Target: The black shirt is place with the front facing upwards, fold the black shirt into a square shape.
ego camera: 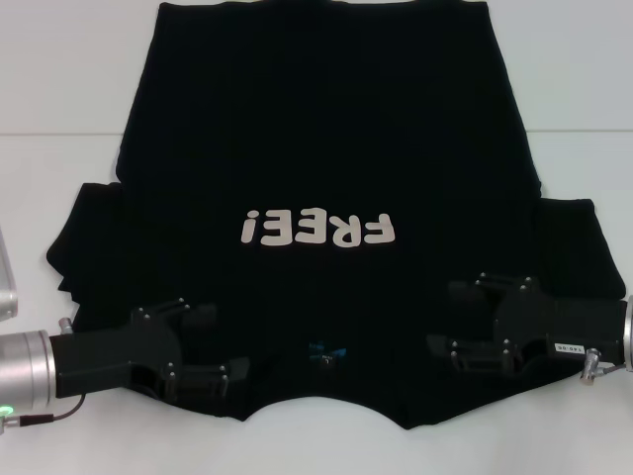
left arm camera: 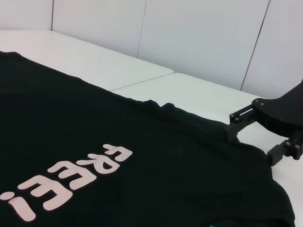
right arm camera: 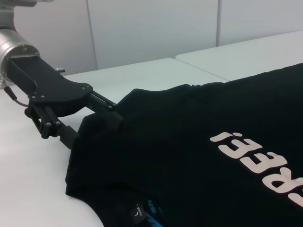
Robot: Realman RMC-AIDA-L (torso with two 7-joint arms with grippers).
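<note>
The black shirt (ego camera: 326, 148) lies flat on the white table (ego camera: 59, 79).

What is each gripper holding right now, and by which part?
Both sit at the shoulders of the large black cloth T-shirt beside the neck, left gripper and right gripper. Their fingers spread over the cloth; neither has pinched it.
</note>
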